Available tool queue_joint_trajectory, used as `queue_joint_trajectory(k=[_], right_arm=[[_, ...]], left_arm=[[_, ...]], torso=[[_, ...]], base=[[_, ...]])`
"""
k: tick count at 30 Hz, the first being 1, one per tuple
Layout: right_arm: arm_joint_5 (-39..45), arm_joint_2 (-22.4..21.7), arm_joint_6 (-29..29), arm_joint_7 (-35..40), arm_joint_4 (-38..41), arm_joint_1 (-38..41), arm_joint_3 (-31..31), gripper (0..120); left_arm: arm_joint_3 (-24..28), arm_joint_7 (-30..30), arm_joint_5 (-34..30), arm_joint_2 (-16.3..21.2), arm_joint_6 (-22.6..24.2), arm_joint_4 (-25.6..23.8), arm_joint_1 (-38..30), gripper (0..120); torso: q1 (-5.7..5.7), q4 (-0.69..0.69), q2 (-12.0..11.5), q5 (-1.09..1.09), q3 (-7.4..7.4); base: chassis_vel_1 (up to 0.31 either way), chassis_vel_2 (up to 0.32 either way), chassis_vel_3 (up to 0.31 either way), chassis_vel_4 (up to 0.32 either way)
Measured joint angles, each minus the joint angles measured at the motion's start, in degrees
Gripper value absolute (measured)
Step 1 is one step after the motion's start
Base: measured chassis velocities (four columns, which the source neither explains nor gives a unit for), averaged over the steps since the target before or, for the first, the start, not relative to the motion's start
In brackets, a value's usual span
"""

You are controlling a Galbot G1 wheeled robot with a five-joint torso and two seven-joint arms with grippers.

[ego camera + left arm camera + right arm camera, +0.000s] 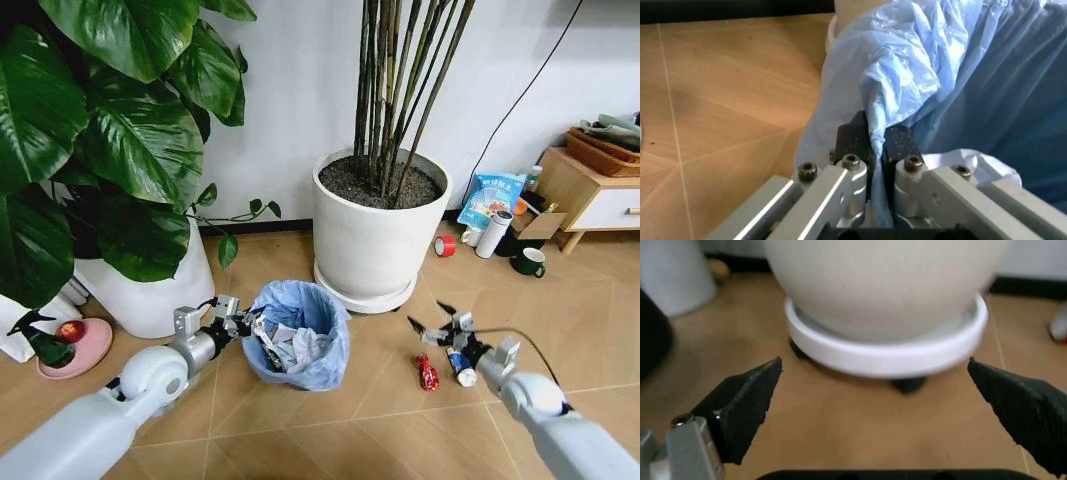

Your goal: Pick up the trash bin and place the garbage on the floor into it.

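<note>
**Left gripper pinches the bin bag, right gripper spread above floor litter**

Low over the tan tile floor (330, 440), both arms reach forward from the bottom corners of the head view. The left arm angles up from the lower left, its wrist tilted down and pointing toward the bin (297, 334). The left gripper (240, 322) sits at the bin's left rim. In the left wrist view its 2 black pads (852, 135) are nearly closed, with a fold of the light-blue bag (907, 75) clamped between them; the bag bunches up just past the fingertips.

The bin stands on the floor just in front of the middle white pot (380, 225), a little to its left, and to the right of the left pot (150, 290). Crumpled white paper (290, 348) lies inside it.

The right arm comes in from the lower right, forearm slanting up and left, wrist pitched slightly down. The right gripper (432, 320) is wide open and holds nothing; its 2 black fingers (747, 400) splay far apart in the right wrist view, framing the pot's white saucer (887, 352) beyond them. In the head view the gripper hangs just above 2 pieces of litter.

A red scrap (428, 375) and a blue-white scrap (462, 368) lie side by side on the floor, right of the bin, just beside and under the right wrist. The wrist does not touch them.
</note>
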Motion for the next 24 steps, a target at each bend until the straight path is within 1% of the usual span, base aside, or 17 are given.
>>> queue_joint_trajectory(k=[2,3,5,7,8,12,20,24], right_arm=[[-2.1,2.2,-0.5,2.3,-2.7,0.5,0.4,100],[-2.1,2.2,-0.5,2.3,-2.7,0.5,0.4,100],[-3.4,4.6,-1.3,4.6,-4.5,0.6,0.9,100],[-4.3,6.5,-1.5,5.7,-6.2,0.6,1.3,100],[-4.3,6.5,-1.5,5.7,-6.2,0.6,1.3,100],[-6.3,9.8,-1.5,6.6,-9.3,-0.2,2.2,100],[-10.8,13.0,-0.5,6.8,-13.7,-0.1,4.0,100],[-12.5,13.8,-0.3,7.3,-15.0,0.6,4.4,100]], left_arm=[[-0.6,0.0,0.0,0.3,0.0,-0.5,0.4,0],[-0.6,0.0,0.0,0.3,0.0,-0.5,0.4,0],[-1.3,-0.1,-0.1,0.5,0.0,-0.9,0.8,0],[-1.8,-0.1,-0.2,0.5,0.0,-1.1,1.1,0],[-1.8,-0.1,-0.2,0.5,0.0,-1.1,1.1,0],[-2.2,-0.2,-0.1,0.5,0.0,-1.4,1.8,0],[-2.3,-0.3,-0.1,0.4,0.0,-1.6,1.9,0],[-2.2,-0.3,-0.1,0.3,-0.1,-1.6,1.8,0]], torso=[[0.0,0.0,0.0,0.01,0.0],[0.0,0.0,0.0,0.01,0.0],[0.0,0.01,0.0,-0.02,0.0],[0.0,0.0,0.0,0.0,0.0],[0.0,0.0,0.0,0.0,0.0],[0.0,0.0,0.0,-0.01,0.0],[0.0,0.0,0.0,0.0,0.01],[0.0,0.0,0.0,0.0,0.01]], base=[[0.0,0.0,0.0,0.0],[0.0,0.0,0.0,0.0],[0.0,0.0,0.0,0.0],[0.0,0.0,0.0,0.0],[0.0,0.0,0.0,0.0],[0.0,0.0,0.0,0.0],[0.0,0.0,0.0,0.0],[0.0,0.0,0.0,0.0]])
